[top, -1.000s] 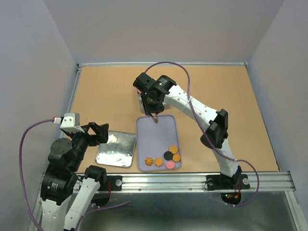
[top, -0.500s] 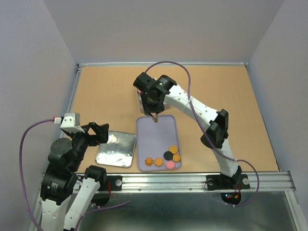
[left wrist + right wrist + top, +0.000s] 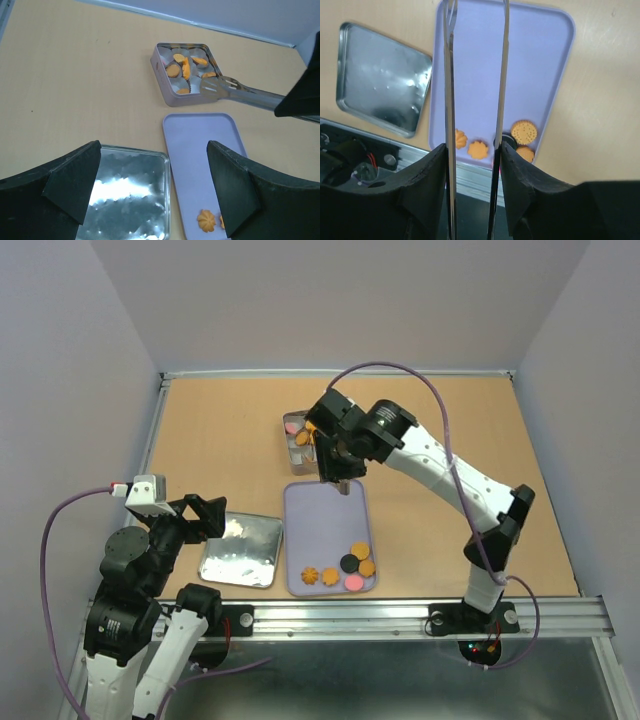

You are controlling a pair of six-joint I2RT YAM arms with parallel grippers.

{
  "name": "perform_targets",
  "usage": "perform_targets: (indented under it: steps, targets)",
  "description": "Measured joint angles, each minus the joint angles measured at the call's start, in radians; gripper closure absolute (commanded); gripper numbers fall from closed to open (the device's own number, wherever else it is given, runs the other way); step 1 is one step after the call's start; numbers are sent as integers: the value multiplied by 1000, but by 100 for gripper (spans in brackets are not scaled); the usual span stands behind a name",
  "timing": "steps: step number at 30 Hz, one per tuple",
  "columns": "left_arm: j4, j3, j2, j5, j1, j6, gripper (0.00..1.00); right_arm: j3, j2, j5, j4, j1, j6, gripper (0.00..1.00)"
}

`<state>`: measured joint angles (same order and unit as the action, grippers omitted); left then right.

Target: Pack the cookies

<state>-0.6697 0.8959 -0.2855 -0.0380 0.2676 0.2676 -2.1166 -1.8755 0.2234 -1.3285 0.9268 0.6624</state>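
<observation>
The right jaws grasp tongs (image 3: 240, 91) at the tray (image 3: 325, 530)'s far end; the left jaws stand released

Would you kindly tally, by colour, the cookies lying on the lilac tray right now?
Orange-brown cookies: 4
Black cookies: 1
Pink cookies: 1
Total on the tray: 6

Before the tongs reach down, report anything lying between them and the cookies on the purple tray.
Nothing visible does. From the tips of the tongs to the cookies at the near end, only bare tray lies between.
</observation>
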Motion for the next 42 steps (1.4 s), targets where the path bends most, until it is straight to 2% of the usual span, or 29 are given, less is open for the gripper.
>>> perform_targets:
  steps: [5, 9, 11, 16, 23, 42]
  targets:
    - [0, 0, 0, 0, 0, 0, 1, 193, 168, 3, 15, 116, 78, 51]
    - [0, 0, 0, 0, 0, 0, 1, 394, 265, -11, 50, 290, 166, 51]
    - [0, 0, 0, 0, 0, 0, 1, 491, 294, -26, 63, 354, 209, 51]
    - [0, 0, 0, 0, 0, 0, 1, 608, 321, -37, 67, 456, 311, 51]
    - [0, 0, 0, -1, 0, 0, 1, 620, 325, -37, 92, 500, 367, 51]
    - [0, 0, 0, -21, 0, 7, 1, 603, 249, -85, 128, 534, 362, 50]
